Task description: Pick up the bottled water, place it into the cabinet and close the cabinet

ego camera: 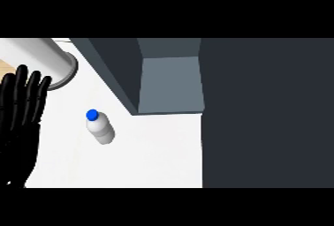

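The bottled water [100, 127] stands on the white desk [157, 154], blue cap up, apart from everything else, near the foot of the grey cabinet [169, 81] that rises above and to its right. The left robot hand [20, 110] is seen at the view's left edge, its fingers straight and spread, pointing up, holding nothing; it is resting. The right robot hand is not in view. A pale cylinder [46, 55] lies at the upper left, just beside the left robot hand's fingertips.

The step in hand is judged to be the first one: the bottle is not yet grasped. To do it well, the bottle should be approached from the side and at mid-body, below the cap, so that it is not tipped before the fingers are curled round it. It is a tall, narrow thing and is likely to topple if nudged high up.

The cabinet's door appears to be swung open, a lighter grey inner face being shown. Nothing is seen inside it; its deeper part is hidden.
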Available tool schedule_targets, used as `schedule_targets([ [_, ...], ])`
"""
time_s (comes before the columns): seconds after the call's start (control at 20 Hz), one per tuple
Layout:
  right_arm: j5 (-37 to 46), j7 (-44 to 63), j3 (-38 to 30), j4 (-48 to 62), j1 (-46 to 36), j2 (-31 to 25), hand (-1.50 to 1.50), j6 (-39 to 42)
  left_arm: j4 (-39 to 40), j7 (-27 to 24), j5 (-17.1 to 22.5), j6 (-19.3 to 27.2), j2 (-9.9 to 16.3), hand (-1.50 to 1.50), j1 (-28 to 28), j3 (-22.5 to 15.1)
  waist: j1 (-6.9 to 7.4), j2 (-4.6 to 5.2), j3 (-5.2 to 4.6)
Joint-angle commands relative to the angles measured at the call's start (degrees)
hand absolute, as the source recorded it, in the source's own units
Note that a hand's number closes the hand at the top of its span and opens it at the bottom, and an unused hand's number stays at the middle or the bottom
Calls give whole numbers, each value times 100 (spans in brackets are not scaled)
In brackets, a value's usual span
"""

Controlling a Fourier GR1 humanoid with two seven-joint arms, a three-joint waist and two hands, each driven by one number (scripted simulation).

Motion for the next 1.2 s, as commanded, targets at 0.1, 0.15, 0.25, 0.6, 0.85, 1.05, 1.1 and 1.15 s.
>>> schedule_targets([
  [0.1, 49, -30, -8, -297, 293, -91, -150, 88, 648, 322, -1794, 1191, -553, -150, -500, -605, 6, -113, -125],
  [0.15, 57, -18, 33, -570, 501, -138, -150, 140, 822, 775, -2089, 1505, -562, -150, -919, -526, -102, -118, -118],
  [0.25, 112, -168, -8, -410, 350, -186, -150, 167, 1108, 882, -2896, 2217, -569, -150, -942, -659, -98, -103, -110],
  [0.6, -1482, 852, 614, -432, 1408, 513, -150, 265, 1585, 2206, -1209, 4737, -579, -150, -640, -1274, -79, -118, -129],
  [0.85, -1632, 821, 653, -953, 2087, 400, -150, 420, 1918, 3040, -2089, 5912, -581, -150, -1210, -2332, 53, -127, -128],
  [1.05, -1944, 786, 369, -1143, 2304, 320, -150, 555, 1814, 3503, -2597, 6635, -581, -150, -1009, -3111, 93, -131, -129],
  [1.1, -2042, 696, 455, -1258, 2565, 333, -150, 692, 1743, 3697, -2754, 6417, -581, -150, -1147, -2849, 94, -133, -128],
  [1.15, -1461, 862, 812, -1228, 2295, 489, -150, 362, 1473, 3804, -3044, 6497, -581, -150, -751, -3137, 129, -134, -131],
])
